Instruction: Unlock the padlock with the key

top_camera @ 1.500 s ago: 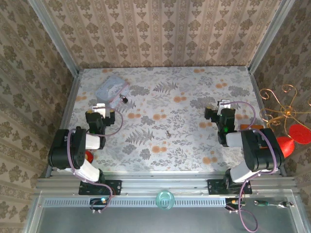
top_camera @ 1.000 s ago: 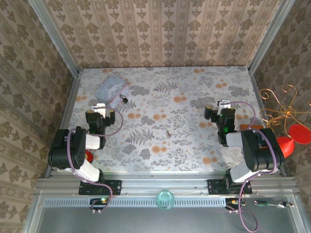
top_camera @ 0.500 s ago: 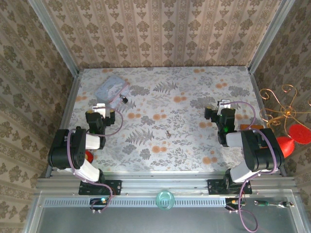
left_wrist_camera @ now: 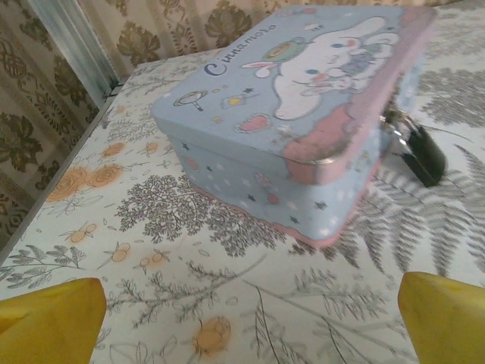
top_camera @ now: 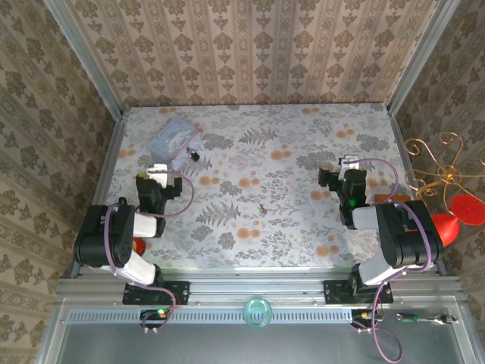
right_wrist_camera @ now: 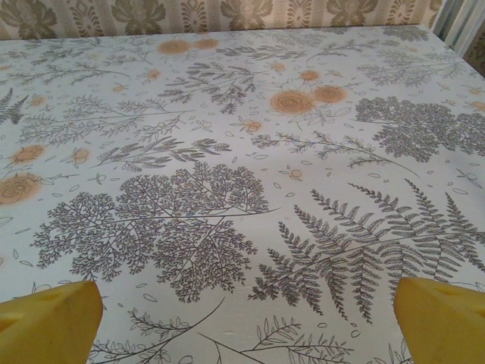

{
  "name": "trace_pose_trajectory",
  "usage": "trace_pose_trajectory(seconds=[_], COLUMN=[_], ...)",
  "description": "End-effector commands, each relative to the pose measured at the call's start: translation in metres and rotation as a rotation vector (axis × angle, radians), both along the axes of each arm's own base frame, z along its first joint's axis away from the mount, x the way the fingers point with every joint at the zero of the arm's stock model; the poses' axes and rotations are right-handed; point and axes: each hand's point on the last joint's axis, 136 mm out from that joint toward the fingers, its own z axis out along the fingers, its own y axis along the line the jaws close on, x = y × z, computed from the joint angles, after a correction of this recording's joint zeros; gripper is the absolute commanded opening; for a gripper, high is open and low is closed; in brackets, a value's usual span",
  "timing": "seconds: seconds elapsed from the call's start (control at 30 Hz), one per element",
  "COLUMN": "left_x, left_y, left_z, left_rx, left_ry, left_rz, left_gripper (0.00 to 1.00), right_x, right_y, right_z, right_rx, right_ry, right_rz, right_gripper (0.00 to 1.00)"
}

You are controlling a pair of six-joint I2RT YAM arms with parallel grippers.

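The padlock [left_wrist_camera: 418,154], tiny with a dark body and silvery shackle, hangs on the clasp of a pale blue cartoon tin [left_wrist_camera: 292,114]. From above, this padlock [top_camera: 193,155] lies at the tin's [top_camera: 173,138] near right corner. The small key [top_camera: 262,207] lies alone mid-table. My left gripper [top_camera: 157,168] is open a short way in front of the tin, its yellow fingertips [left_wrist_camera: 49,322] wide apart with nothing between them. My right gripper [top_camera: 349,161] is open over bare tablecloth at the right, yellow fingertips [right_wrist_camera: 443,318] spread.
The floral tablecloth [top_camera: 288,174] is walled by patterned panels on three sides. A gold wire ornament [top_camera: 432,171] and a red object [top_camera: 458,212] sit in front of the right wall. A metal rail [top_camera: 258,288] runs along the near edge.
My left gripper has shifted slightly to the right, toward the tin's padlock side. The right arm, key and padlock have not moved.
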Motion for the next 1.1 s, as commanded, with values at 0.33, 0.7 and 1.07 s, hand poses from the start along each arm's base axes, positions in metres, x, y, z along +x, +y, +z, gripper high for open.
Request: trace_pose_trajectory(seconds=[0.33, 0.7, 1.07], left_x=[-0.062, -0.15, -0.171], left_y=[-0.032, 0.025, -0.011], left_z=[0.16, 0.182, 0.194], left_rx=[-0.246, -0.582, -0.471], left_ry=[-0.18, -0.066, 0.156], left_rz=[0.007, 0.248, 0.028], left_gripper=[1.0, 1.0, 1.0], right_x=[-0.005, -0.031, -0.049], right_y=[0.035, 0.067, 0.146], right_z=[0.03, 0.157, 0.208], right_rx=[-0.077, 0.34, 0.529], right_ry=[-0.026, -0.004, 0.153], right_rz=[0.147, 0.071, 0.231], right_gripper=[1.0, 1.0, 1.0])
